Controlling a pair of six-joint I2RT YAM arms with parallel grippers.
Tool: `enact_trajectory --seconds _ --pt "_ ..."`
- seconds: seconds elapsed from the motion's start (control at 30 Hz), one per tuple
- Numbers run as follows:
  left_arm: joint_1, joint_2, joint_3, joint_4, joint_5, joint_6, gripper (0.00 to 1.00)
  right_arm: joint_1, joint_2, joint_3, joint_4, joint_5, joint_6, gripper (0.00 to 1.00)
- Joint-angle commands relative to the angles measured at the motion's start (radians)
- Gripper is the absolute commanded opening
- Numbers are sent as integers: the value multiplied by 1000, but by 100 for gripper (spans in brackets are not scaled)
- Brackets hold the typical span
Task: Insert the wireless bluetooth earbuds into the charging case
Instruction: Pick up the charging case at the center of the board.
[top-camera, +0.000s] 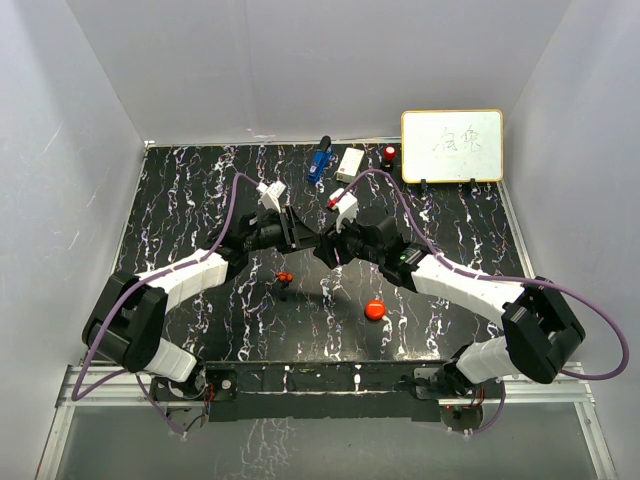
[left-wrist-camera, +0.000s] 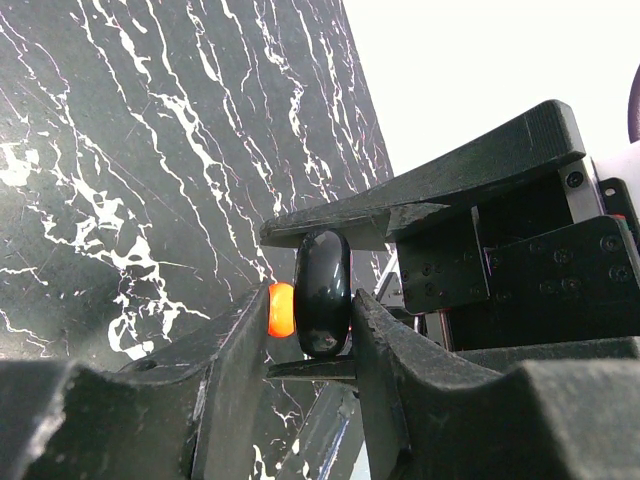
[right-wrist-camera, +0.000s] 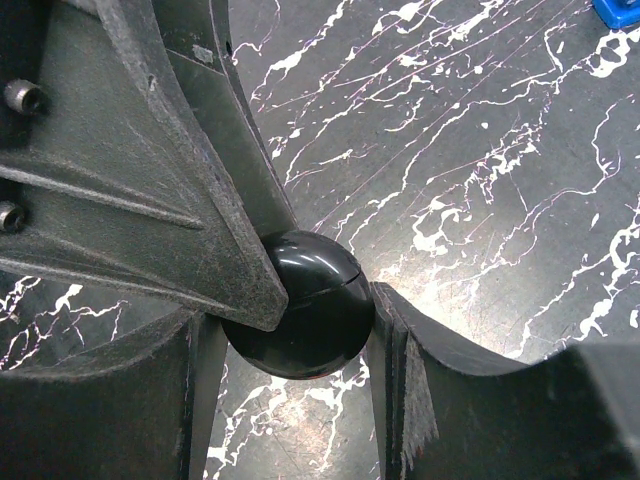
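Jaws of the left gripper (left-wrist-camera: 308, 312) are part open around the case (left-wrist-camera: 322, 275), a round black thing that stands on its edge between them. A small orange-red bit (left-wrist-camera: 282, 308) sits between the left finger and the case, touching both, and I cannot tell what it is. Jaws of the right gripper (right-wrist-camera: 300, 335) are pressed on the same case (right-wrist-camera: 312, 300) from the other way, and only the right gripper holds it. In the right wrist view the case looks like a shiny ball with a thin line across it, and it is closed. From above, the two grippers meet in the middle of the dark table (top-camera: 190, 200), held up off it, and the case is hidden between them. On the table just in front of the left gripper (top-camera: 297, 232) lies one tiny red-and-black earbud (top-camera: 284, 276), all by itself, touching nothing. The other earbud is too small and dark to find. At the far edge are a blue thing (top-camera: 319, 160) and then a white box (top-camera: 350, 163). Nearer the front, to the right of the earbud and well apart from it, lies a red puck (top-camera: 375, 309), below the right gripper (top-camera: 325, 248). Back at the far edge are a small red-topped thing (top-camera: 388, 154) and a whiteboard (top-camera: 452, 146) with writing on it.
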Motion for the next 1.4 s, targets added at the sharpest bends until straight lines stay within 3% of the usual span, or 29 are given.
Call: enact_trajectory --seconds 0.0,0.83,1.17,1.37 --pt "-5 -50 21 -14 -14 6 37 -4 -45 8 66 6 -10 26" --pt "-4 -71 14 -12 -48 3 36 -2 -52 -8 68 5 -8 26" --pt "-4 -75 12 -8 -49 0 18 -3 -51 -10 69 7 -8 26" --pt "-2 -80 10 -10 -54 0 22 -2 -52 -10 70 9 -8 26"
